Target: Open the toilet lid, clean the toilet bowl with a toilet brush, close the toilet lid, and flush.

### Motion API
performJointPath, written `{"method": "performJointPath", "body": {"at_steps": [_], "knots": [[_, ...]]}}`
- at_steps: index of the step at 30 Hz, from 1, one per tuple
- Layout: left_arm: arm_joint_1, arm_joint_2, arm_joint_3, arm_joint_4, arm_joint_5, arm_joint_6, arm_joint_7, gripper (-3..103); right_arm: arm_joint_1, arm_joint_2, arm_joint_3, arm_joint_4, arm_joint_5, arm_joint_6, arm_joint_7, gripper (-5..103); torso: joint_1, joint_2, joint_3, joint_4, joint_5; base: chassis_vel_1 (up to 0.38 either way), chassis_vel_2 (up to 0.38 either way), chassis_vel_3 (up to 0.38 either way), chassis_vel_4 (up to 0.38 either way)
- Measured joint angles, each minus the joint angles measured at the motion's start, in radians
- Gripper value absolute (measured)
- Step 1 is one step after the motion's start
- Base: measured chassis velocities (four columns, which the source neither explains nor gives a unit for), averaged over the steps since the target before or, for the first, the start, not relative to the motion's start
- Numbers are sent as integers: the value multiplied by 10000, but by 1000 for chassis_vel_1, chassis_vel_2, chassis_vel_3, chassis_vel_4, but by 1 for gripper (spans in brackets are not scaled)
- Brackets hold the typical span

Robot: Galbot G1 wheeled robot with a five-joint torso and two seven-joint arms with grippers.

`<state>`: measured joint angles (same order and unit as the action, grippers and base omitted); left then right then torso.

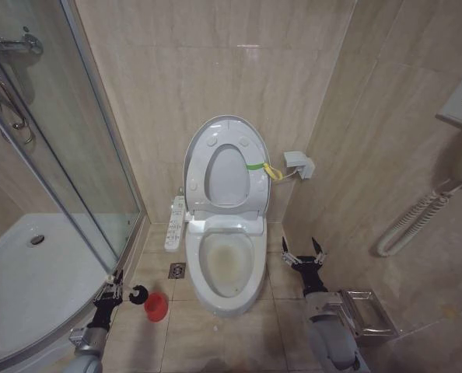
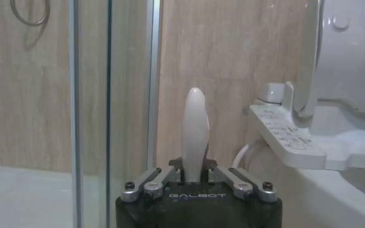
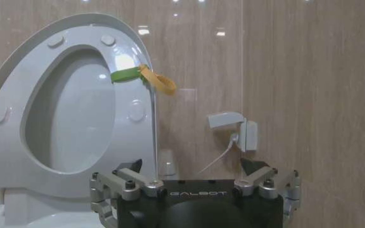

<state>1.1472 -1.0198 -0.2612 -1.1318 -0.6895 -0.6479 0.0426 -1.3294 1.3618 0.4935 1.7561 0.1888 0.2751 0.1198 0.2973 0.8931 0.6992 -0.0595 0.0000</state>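
My left hand (image 1: 116, 293) is clenched on the pale handle of the toilet brush (image 2: 195, 128), low by the floor near the shower glass (image 1: 99, 171). In the left wrist view the handle stands straight up out of my fingers; in the head view the black bristle head sits just beside the red holder (image 1: 156, 306), and I can't tell whether it touches it. My right hand (image 1: 304, 254) hangs released, fingers spread, on the other side of the toilet bowl (image 1: 229, 264), holding nothing.

The toilet lid (image 1: 226, 155) is already up against the wall with the seat raised along with it, its green strap and yellow loop (image 1: 273, 171) at the edge near the wall socket (image 1: 299, 164). The bowl shows a brownish stain inside — the scrubbing looks still ahead of me.

The risks, as I judge them: my grip on a thin, smooth handle could let the brush twist or slip once the bristles press on the ceramic. Swinging across, the head could clip the holder and tip it, or catch the control panel (image 1: 175, 223) jutting beside the bowl.
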Motion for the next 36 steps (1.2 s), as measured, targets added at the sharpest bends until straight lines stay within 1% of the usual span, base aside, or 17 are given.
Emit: {"method": "performJointPath", "body": {"at_steps": [6,10,18,24,31,36], "knots": [[-483,-233,178,514,-152,-88,246,19,0,0,0,0,0,0,0,100,0,0,0,-1,1,0,0,0,0],[-741,-540,290,932,-207,-186,486,19,0,0,0,1,0,0,0,100,0,0,0,1,1,0,0,0,0],[-992,-835,370,1556,-233,-213,726,19,0,0,0,0,0,0,0,100,0,0,-1,0,0,0,0,0,0],[-974,-938,418,1681,-274,-173,790,19,0,0,0,0,0,0,0,100,0,0,-1,0,0,0,0,0,0],[-1082,-1154,384,2337,36,-254,904,19,0,0,0,0,0,0,0,100,0,0,-1,0,0,0,0,0,0],[-1194,-1282,361,2706,54,-325,1040,19,0,0,0,0,0,0,0,100,0,0,-1,1,0,0,0,0,0]]}}
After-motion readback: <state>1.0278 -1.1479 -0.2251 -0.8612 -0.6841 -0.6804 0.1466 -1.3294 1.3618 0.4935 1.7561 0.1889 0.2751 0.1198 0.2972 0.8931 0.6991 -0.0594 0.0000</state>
